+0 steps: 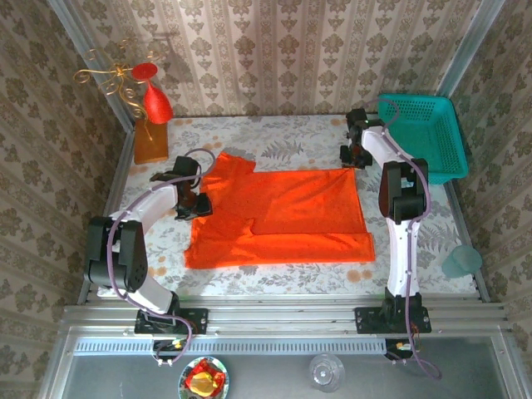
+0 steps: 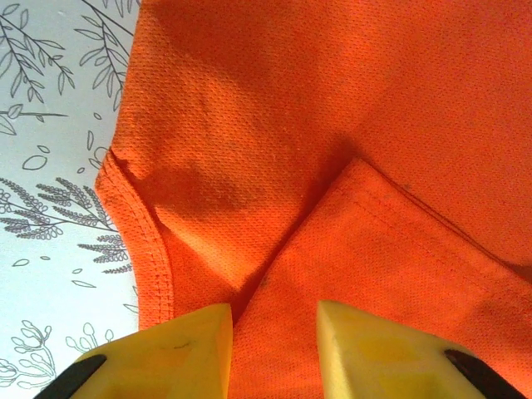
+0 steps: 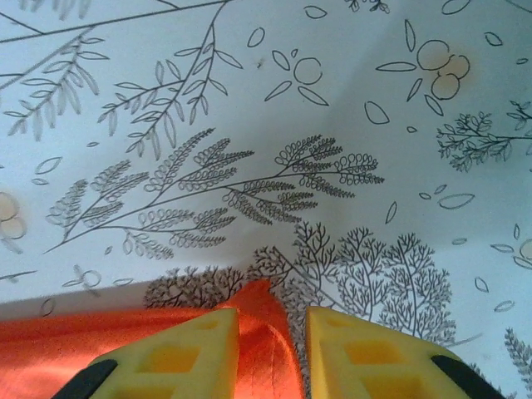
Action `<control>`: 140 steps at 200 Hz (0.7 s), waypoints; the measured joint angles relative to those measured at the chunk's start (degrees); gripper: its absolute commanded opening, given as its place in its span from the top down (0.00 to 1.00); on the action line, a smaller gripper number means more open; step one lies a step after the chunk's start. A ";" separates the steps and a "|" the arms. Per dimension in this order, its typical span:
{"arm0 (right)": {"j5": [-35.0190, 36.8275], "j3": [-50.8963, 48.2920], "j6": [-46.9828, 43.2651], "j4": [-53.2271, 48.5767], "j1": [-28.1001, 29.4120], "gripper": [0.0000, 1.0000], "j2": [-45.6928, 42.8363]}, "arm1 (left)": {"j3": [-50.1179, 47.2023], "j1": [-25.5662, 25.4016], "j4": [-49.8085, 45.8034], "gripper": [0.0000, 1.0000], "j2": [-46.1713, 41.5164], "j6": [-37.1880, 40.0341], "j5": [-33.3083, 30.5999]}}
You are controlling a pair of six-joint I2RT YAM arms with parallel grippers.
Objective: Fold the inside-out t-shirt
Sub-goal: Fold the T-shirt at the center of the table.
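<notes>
Two grippers noted: right gripper (image 3: 272, 320) is closing on the far-right corner of the inside-out t-shirt (image 1: 283, 216), spread flat mid-table (image 1: 274, 141). Left gripper (image 2: 274, 312) jaws sit slightly apart astride the sleeve fold, hold unclear. Advice: lift both evenly, edge taut.

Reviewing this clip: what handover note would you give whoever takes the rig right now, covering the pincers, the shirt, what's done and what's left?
Left pincer: low over the t-shirt's left edge, with a folded flap running in between its jaws. Whether it is gripping cannot be told.
Right pincer: straddles the shirt's far right corner with a narrow gap. It is unclear whether it is clamped.
Shirt: spread flat on the table.
Done: one layer seems folded over along the near side.
Left: the remaining folds, down to a compact shape.
</notes>
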 measured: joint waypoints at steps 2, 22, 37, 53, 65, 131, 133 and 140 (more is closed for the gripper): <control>0.07 0.09 -0.04 -0.11 0.00 0.79 0.09 | 0.00 0.00 0.00 0.68 0.00 0.00 -0.02; 0.61 0.22 -0.44 -0.81 -0.11 0.87 0.39 | 0.00 0.13 0.15 0.68 0.17 0.20 0.00; 1.22 0.22 -0.55 -0.83 -0.13 0.88 0.39 | 0.02 0.33 0.15 0.68 0.50 0.42 -0.04; 1.38 0.22 -0.48 -0.83 -0.28 0.90 0.39 | 0.33 0.50 0.09 0.68 0.96 0.57 -0.04; 1.36 0.22 -0.52 -0.81 -0.42 0.95 0.39 | 1.53 0.72 -0.02 0.68 2.10 0.96 -0.02; -0.59 -0.33 -0.04 0.24 -0.85 1.00 0.42 | 22.01 1.86 -0.17 0.66 16.50 8.66 0.55; -0.68 -0.46 -0.02 0.37 -0.85 1.00 0.42 | 22.95 1.86 -0.28 0.66 17.22 9.05 0.48; -0.85 -0.94 0.22 0.74 -0.85 1.00 0.42 | 26.14 1.86 -0.39 0.66 19.50 10.16 0.35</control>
